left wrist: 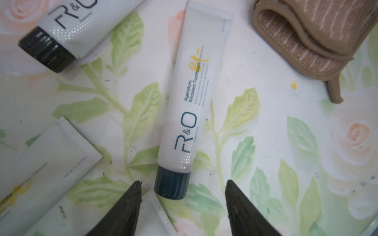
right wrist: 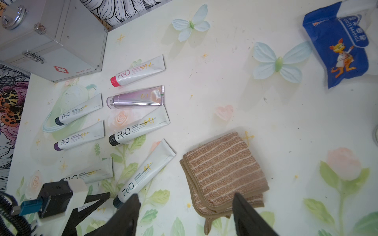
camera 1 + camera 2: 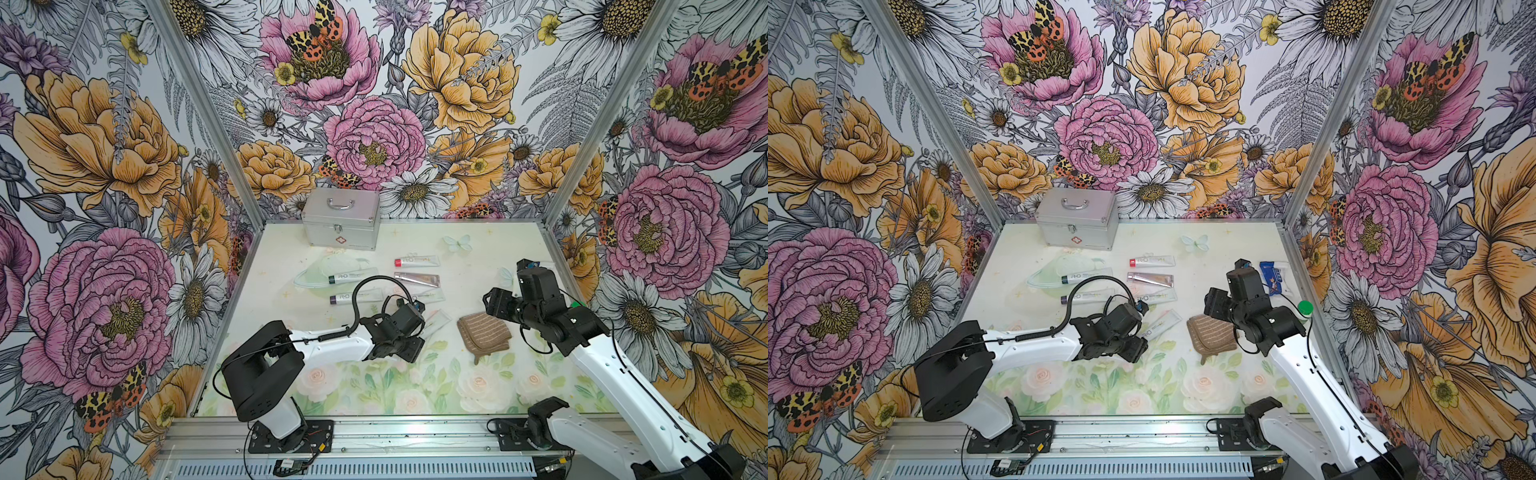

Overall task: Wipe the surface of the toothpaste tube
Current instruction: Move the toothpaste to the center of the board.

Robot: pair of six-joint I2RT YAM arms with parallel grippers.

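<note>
Since the left gripper (image 1: 183, 181) is seen with its jaws parted and nothing clamped, one fingertip on each side of the dark cap (image 1: 171, 185) of the toothpaste tube (image 1: 190, 98), the step in hand is judged to be the pickup of that tube. The tube is laid flat on the table (image 1: 276, 143), slanted, its crimped end pointed toward the folded brown cloth (image 1: 306, 34), which is near but not touching. A sound grip is best taken across the cap or the firm shoulder just above it, so that the printed body is left bare for wiping and no paste is squeezed out. Care is needed on one side, where the corner of a second tube (image 1: 158, 210) is lodged just beside the cap and could be caught by the finger. The right gripper (image 2: 186, 194) is likewise parted and empty above one edge of the cloth, where a pinch at the folded edge is well placed.
</note>
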